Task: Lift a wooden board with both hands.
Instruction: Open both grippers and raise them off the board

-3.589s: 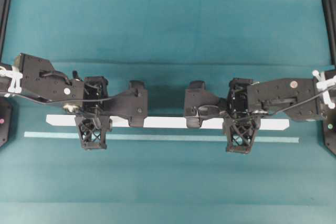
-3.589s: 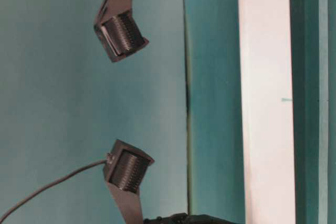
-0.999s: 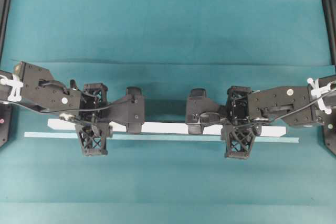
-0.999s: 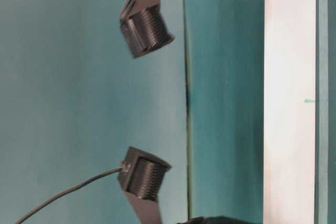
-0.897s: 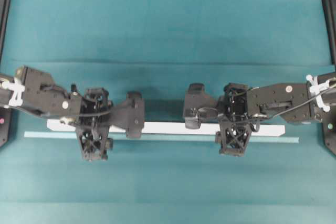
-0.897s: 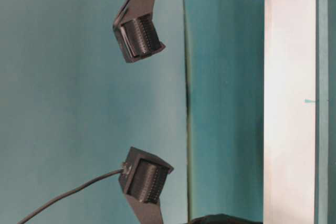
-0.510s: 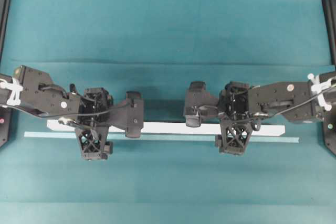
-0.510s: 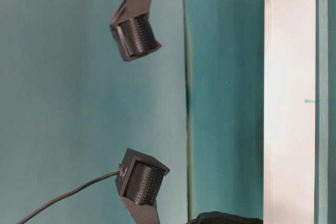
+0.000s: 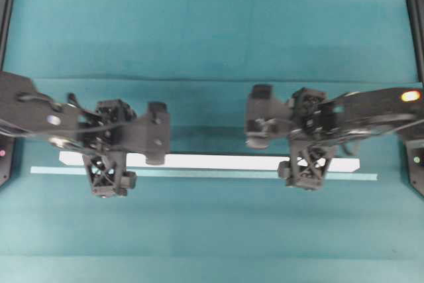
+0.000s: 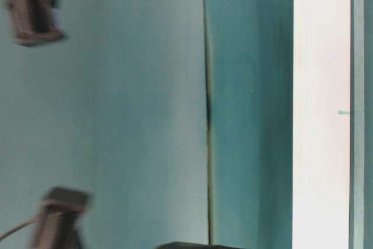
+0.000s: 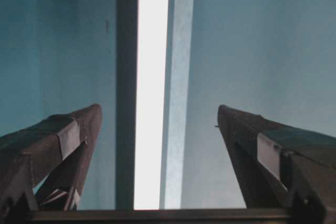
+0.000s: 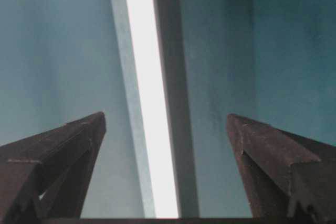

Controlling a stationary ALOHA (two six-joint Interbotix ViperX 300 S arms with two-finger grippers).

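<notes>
Teal cloth covers the worktop (image 9: 212, 31) across the whole overhead view. White and flat, the wooden board (image 9: 212, 161) lies across the middle of that view, touching the pale teal strip (image 9: 199, 174) along its lower edge. Left gripper (image 11: 157, 116) sits above the board's left part, jaws wide apart, holding nothing. Right gripper (image 12: 165, 119) sits above the board's right part, jaws likewise wide apart. In both wrist views the board passes between the fingers without contact.
</notes>
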